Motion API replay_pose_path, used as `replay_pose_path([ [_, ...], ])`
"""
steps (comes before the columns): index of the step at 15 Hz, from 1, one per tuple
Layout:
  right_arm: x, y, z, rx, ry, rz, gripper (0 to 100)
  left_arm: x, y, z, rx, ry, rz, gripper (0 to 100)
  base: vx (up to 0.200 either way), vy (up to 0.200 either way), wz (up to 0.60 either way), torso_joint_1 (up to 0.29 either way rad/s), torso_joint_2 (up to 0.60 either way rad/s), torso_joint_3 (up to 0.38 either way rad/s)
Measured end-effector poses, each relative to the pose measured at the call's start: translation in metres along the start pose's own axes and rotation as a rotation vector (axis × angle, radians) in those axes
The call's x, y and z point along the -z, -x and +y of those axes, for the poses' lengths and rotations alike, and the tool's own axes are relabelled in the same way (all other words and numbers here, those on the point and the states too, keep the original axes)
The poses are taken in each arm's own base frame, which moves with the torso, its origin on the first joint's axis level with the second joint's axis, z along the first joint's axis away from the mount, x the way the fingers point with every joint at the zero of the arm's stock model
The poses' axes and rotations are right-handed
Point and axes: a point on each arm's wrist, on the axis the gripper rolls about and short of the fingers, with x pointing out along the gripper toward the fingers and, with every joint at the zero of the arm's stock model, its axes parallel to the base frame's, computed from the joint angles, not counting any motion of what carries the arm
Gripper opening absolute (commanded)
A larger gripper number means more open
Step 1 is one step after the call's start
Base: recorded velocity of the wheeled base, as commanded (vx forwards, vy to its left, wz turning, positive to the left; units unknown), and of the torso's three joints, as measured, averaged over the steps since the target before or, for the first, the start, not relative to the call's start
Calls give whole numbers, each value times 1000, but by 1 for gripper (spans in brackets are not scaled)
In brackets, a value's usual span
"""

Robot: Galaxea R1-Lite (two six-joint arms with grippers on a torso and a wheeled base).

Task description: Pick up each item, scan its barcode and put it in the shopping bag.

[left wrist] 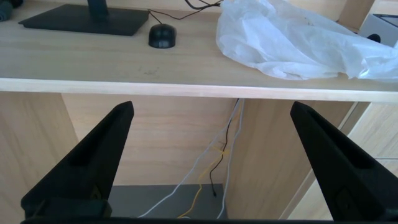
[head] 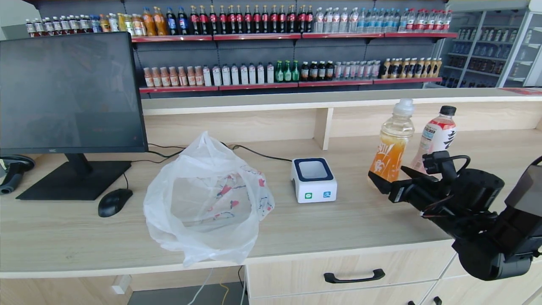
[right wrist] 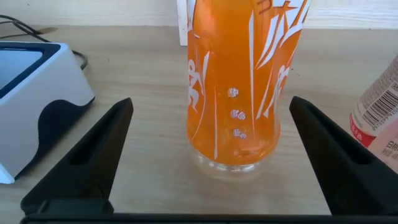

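**Now, line up the grasp**

The crinkled translucent plastic shopping bag (head: 207,199) gapes centre-left of the frame, with the white boxy barcode scanner (head: 313,180) beside it. Centre-right stands the clear orange-drink bottle (head: 391,142), untouched, just ahead of the right gripper (right wrist: 211,102), whose jaws are spread. Advance level and centred, then grip below the shoulder, sparing the black-capped neighbouring bottle (head: 436,135).

Top of orange bottle (right wrist: 233,81) cut off, pink bottle (right wrist: 379,112) mostly cropped, scanner (right wrist: 37,106) partly cropped
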Motion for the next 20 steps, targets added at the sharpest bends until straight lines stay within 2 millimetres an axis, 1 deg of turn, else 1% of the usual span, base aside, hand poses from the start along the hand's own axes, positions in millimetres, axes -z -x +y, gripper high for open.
replay_pose_path([
  [3, -5, -9, -2, 0, -1, -35, 100, 0, 0, 0, 1, 0, 0, 100, 0, 0, 0, 0, 0, 0],
  [7, -3, -14, -3, 1, -5, -43, 100, 0, 0, 0, 1, 0, -1, 100, 0, 0, 0, 0, 0, 0],
  [15, 8, -31, -6, 1, -15, -46, 100, 0, 0, 0, 1, 0, -1, 100, 0, 0, 0, 0, 0, 0],
  [20, 11, -33, -4, -6, -20, -40, 100, 0, 0, 0, 0, 0, 0, 100, 0, 0, 0, 0, 0, 0],
])
